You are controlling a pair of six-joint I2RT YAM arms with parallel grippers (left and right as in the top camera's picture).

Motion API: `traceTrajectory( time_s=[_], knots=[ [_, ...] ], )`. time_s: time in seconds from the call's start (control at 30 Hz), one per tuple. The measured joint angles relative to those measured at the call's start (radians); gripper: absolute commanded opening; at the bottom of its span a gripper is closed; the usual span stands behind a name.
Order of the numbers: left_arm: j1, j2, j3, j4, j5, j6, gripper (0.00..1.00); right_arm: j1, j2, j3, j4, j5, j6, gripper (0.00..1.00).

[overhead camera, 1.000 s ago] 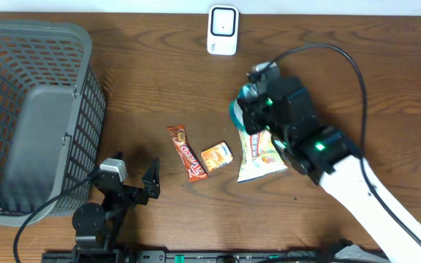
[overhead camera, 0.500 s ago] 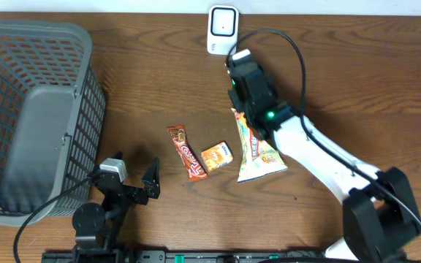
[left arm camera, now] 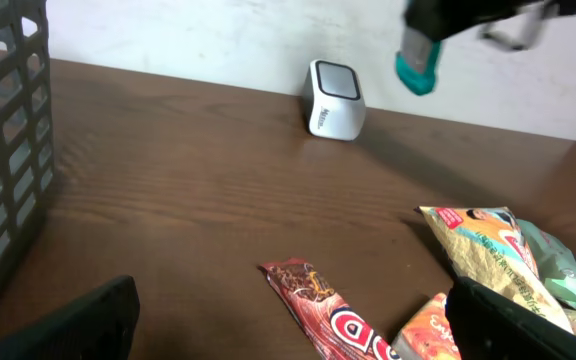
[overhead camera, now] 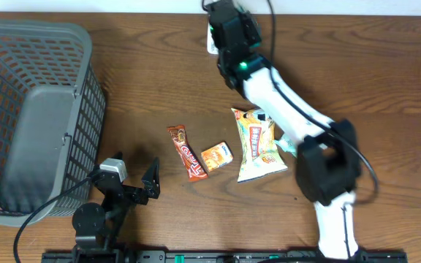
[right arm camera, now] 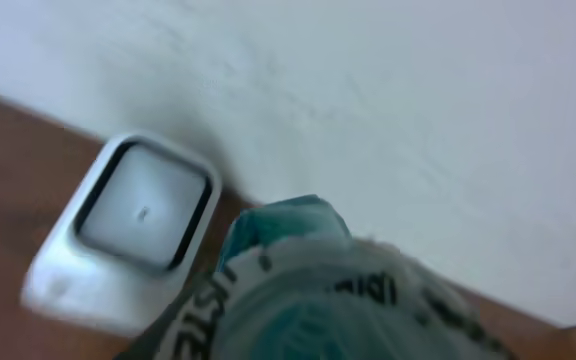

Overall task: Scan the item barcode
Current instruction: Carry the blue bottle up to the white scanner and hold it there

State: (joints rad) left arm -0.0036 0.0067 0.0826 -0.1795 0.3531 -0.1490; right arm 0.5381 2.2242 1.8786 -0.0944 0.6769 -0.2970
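Right pincer [left arm camera: 423, 28] clamped on teal mouthwash bottle, bottle hanging below it, barcode scanner [left arm camera: 334, 98] just beyond. Likely light, soft, slippery film: pinch sealed edge, leave barcode face uncovered. Left pincer [overhead camera: 134, 174] agape.

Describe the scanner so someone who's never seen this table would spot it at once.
Follow the wooden table to its far edge, against the white wall. The scanner stands there upright: a small white box with a dark-framed window, unlike the flat, colourful snack wrappers lying nearer.
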Motion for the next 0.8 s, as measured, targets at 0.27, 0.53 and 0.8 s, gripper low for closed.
traceTrajectory(
  time_s=[0.27,0.53,0.8],
  knots=[
    [0.0,0.0,0.0,0.0,0.0,0.0,0.98,0.003,0.35,0.401,0.047,0.122,-0.201,0.16],
    [0.0,0.0,0.0,0.0,0.0,0.0,0.98,0.016,0.44,0.513,0.114,0.161,-0.351,0.15],
    [0.0,0.0,0.0,0.0,0.0,0.0,0.98,0.043,0.44,0.518,0.114,0.167,-0.389,0.18]
  ],
)
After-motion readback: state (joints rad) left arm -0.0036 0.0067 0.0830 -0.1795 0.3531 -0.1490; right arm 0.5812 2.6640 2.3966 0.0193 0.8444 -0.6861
